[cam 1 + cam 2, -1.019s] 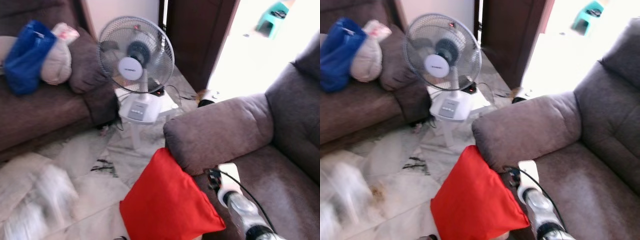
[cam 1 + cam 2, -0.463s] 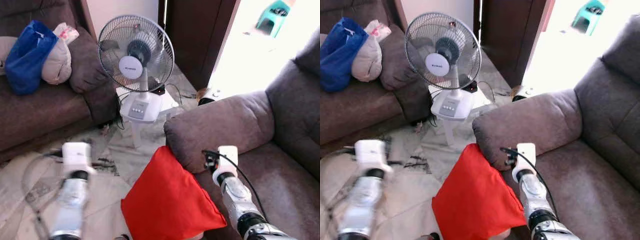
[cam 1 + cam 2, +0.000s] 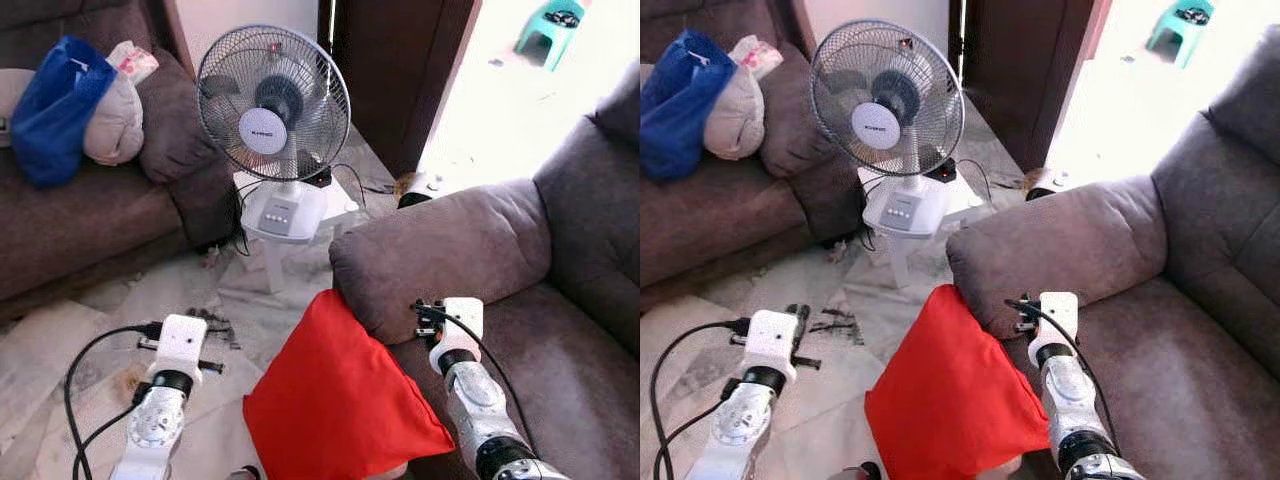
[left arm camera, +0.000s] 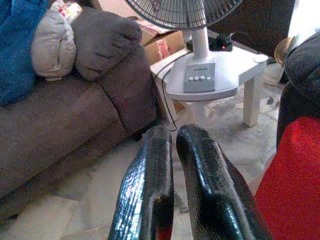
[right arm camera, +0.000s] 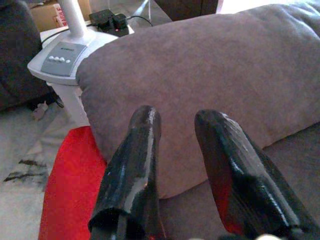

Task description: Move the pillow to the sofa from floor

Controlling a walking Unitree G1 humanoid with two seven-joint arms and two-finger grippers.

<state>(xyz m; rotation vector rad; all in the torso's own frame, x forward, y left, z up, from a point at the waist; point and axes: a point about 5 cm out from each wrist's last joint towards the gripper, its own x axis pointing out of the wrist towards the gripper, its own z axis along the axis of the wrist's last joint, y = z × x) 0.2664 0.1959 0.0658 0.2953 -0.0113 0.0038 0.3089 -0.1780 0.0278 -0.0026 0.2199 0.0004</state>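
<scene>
The red pillow (image 3: 340,395) leans on the floor against the sofa (image 3: 440,250) armrest. The left pincer (image 4: 172,145), fingers nearly together, hangs left of the pillow; the right pincer (image 5: 177,130), parted and empty, hovers beside the armrest. Best to spread both wide and clamp opposite pillow edges.

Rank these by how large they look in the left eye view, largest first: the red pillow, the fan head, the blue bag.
1. Red pillow, though it lies nearest the camera.
2. Fan head.
3. Blue bag, wholly inside the frame.
</scene>
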